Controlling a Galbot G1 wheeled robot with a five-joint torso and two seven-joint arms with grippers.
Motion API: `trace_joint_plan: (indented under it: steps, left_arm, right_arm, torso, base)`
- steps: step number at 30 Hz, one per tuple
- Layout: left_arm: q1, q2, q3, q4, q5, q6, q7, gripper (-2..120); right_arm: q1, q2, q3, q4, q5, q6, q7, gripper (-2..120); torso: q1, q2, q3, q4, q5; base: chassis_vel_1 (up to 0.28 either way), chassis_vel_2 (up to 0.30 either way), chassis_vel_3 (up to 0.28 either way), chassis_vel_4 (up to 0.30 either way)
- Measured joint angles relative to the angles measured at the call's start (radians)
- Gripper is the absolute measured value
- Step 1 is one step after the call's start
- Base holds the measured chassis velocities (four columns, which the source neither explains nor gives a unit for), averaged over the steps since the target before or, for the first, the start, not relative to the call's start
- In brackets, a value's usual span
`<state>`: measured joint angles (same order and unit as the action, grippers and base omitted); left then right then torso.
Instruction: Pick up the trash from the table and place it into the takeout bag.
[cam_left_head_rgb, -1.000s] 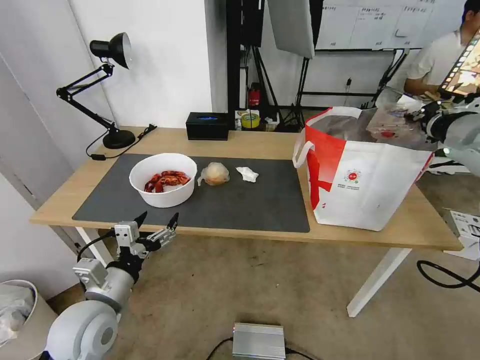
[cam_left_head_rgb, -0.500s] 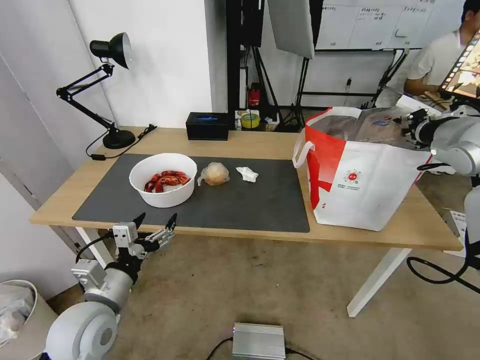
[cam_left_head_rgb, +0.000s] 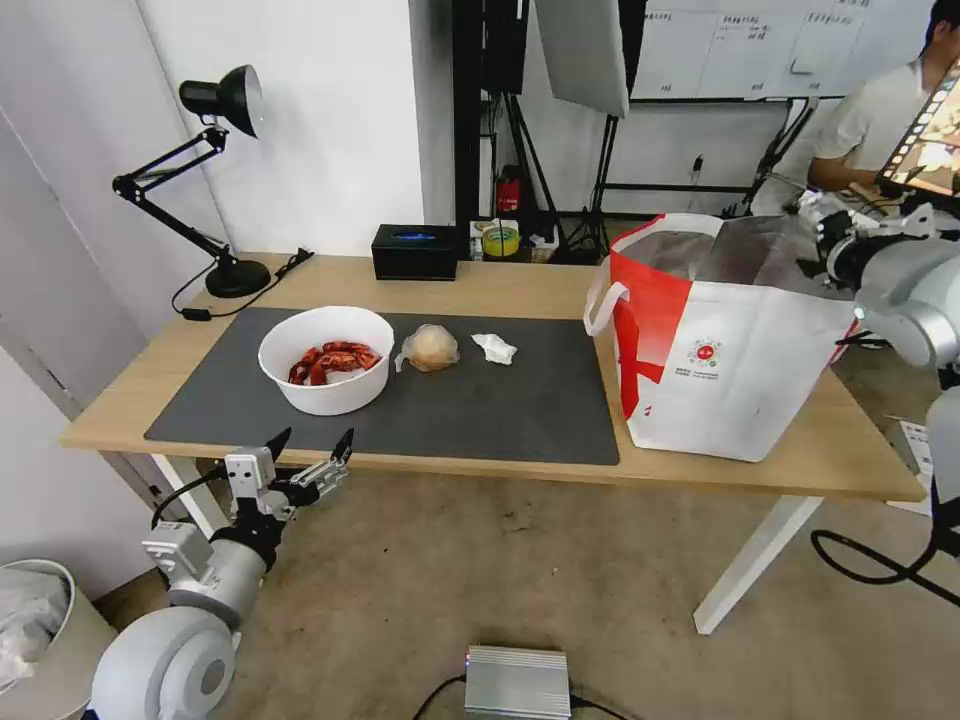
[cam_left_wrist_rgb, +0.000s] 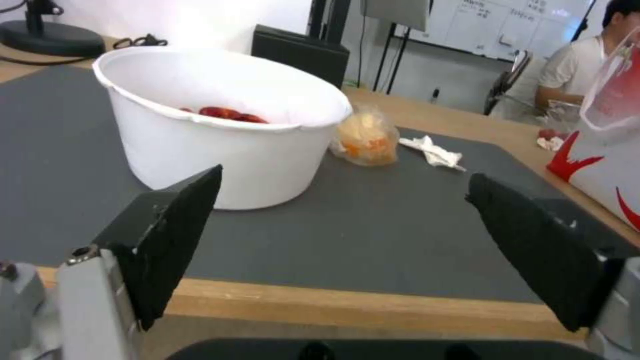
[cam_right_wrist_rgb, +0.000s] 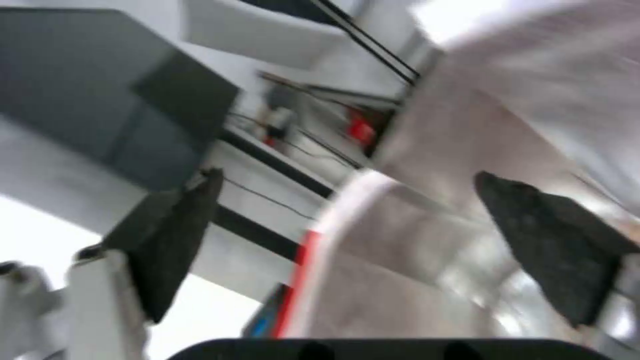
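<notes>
Right pincer (cam_left_head_rgb: 822, 222) is wide open with nothing in it, up at the far rim of the takeout bag (cam_left_head_rgb: 735, 340). Left pincer (cam_left_head_rgb: 308, 462) also spread and holding nothing, parked above the surface (cam_left_head_rgb: 480, 285), just past its front edge, facing the bowl (cam_left_head_rgb: 326, 359). On the mat (cam_left_head_rgb: 480, 400) I see the bowl of red scraps, wrapped orange lump (cam_left_head_rgb: 429, 347) beside it, tissue (cam_left_head_rgb: 494, 348) just past that. My read: three pieces left to bag; can't see the bag's contents.
</notes>
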<state>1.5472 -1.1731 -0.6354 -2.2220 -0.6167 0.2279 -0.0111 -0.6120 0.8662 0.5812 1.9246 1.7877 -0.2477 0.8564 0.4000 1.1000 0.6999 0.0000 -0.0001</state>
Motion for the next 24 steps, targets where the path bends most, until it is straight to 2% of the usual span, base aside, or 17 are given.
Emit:
trace_joint_plan:
  steps: [1,2,5,7,9,10,12,13,14,16,24]
  left_arm:
    - [-0.001,0.000,-0.002,0.000,0.000,0.000,0.000,100]
    - [-0.001,0.000,-0.002,0.000,0.000,0.000,0.000,100]
    - [-0.002,-0.001,-0.007,-0.003,-0.002,0.000,0.000,100]
    - [-0.002,-0.001,-0.009,-0.004,-0.002,-0.001,0.000,100]
    - [0.001,-0.004,-0.019,-0.004,-0.003,-0.002,0.001,100]
    - [0.001,-0.004,-0.019,-0.004,-0.003,-0.002,0.001,100]
    - [0.001,-0.005,-0.022,-0.003,-0.004,-0.004,0.002,100]
    - [0.001,-0.005,-0.022,-0.003,-0.004,-0.004,0.002,100]
    - [0.001,-0.005,-0.024,-0.002,-0.004,-0.005,0.002,100]
    - [-0.001,-0.005,-0.025,-0.001,-0.005,-0.006,0.002,100]
    - [0.001,-0.007,-0.035,-0.001,-0.005,-0.007,0.002,100]
  right_arm:
    - [-0.022,-0.003,-0.004,0.021,-0.047,0.019,-0.076,99]
    - [-0.022,-0.003,-0.004,0.021,-0.047,0.019,-0.076,99]
    - [-0.066,-0.012,-0.014,0.056,-0.137,0.051,-0.201,100]
    - [-0.083,-0.014,-0.017,0.070,-0.169,0.060,-0.235,100]
    - [-0.146,-0.024,-0.030,0.118,-0.298,0.082,-0.337,100]
    - [-0.146,-0.024,-0.030,0.118,-0.298,0.082,-0.337,100]
    - [-0.194,-0.033,-0.045,0.156,-0.417,0.096,-0.406,100]
    - [-0.194,-0.033,-0.045,0.156,-0.417,0.096,-0.406,100]
    - [-0.236,-0.038,-0.054,0.191,-0.516,0.101,-0.458,100]
    - [-0.289,-0.043,-0.059,0.239,-0.622,0.106,-0.514,100]
    - [-0.456,-0.027,-0.052,0.310,-0.793,0.120,-0.584,100]
  torso:
    - [0.000,0.000,0.000,0.0001,0.0000]
    - [0.000,0.000,0.000,0.0001,0.0000]
    - [0.000,0.000,0.000,0.0000,-0.0001]
    - [0.000,0.000,0.000,0.0001,0.0000]
    - [0.000,0.000,0.000,-0.0001,0.0003]
    - [0.000,0.000,0.000,-0.0001,0.0003]
    - [0.000,0.000,0.000,0.0001,-0.0001]
    - [0.000,0.000,0.000,0.0001,-0.0001]
    - [0.000,0.000,0.000,0.0001,0.0001]
    - [0.000,0.000,0.000,0.0000,-0.0002]
    - [0.000,0.000,0.000,0.0000,0.0002]
  base:
    - [0.000,0.000,0.000,0.000]
    - [0.000,0.000,0.000,0.000]
    - [0.000,0.000,0.000,0.000]
    - [0.000,0.000,0.000,0.000]
    - [0.000,0.000,0.000,0.000]
    - [0.000,0.000,0.000,0.000]
    - [0.000,0.000,0.000,0.000]
    - [0.000,0.000,0.000,0.000]
    - [0.000,0.000,0.000,0.000]
    - [0.000,0.000,0.000,0.000]
    - [0.000,0.000,0.000,0.000]
